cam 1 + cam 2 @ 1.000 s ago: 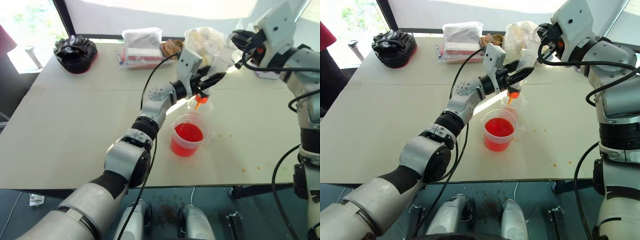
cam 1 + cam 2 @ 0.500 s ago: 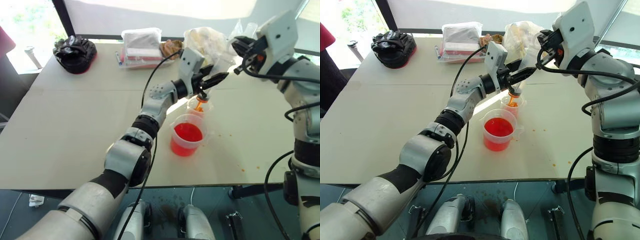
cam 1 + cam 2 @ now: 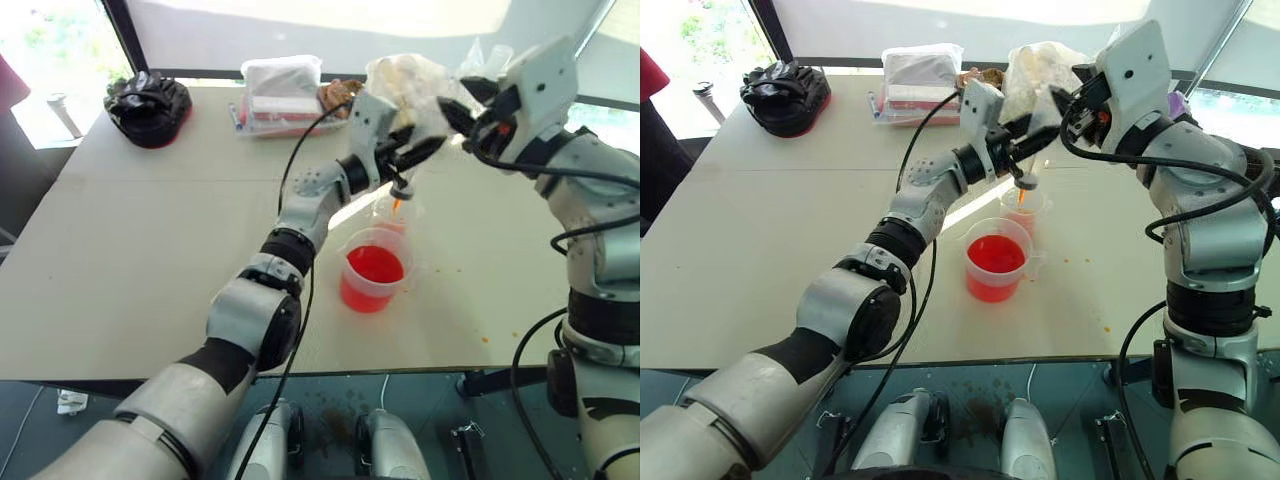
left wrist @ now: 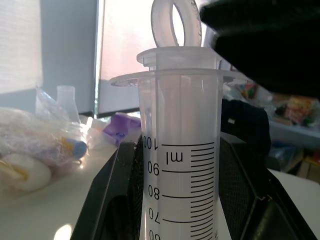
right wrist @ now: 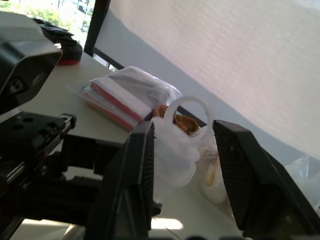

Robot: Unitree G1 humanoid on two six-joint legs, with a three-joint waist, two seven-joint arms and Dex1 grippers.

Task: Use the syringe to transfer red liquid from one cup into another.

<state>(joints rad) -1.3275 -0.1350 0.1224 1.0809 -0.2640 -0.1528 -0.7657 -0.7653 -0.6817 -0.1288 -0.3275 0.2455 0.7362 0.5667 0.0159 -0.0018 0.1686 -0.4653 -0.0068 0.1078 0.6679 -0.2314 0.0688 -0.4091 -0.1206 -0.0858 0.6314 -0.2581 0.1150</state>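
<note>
My left gripper is shut on the syringe, holding it upright with its orange tip pointing down into the smaller clear cup. Just in front stands the larger handled cup, holding red liquid. My right gripper is open at the top of the syringe. Its two fingers stand on either side of the white plunger ring without touching it. In the left wrist view the right gripper looms dark beside the ring.
At the table's far side lie a black bundle, a plastic-wrapped stack and crumpled food bags with a clear flask among them. Small red drops dot the table right of the cups.
My right gripper has come down and leftward to the plunger ring, and its fingers have opened around it. The left gripper still holds the syringe over the smaller cup.
</note>
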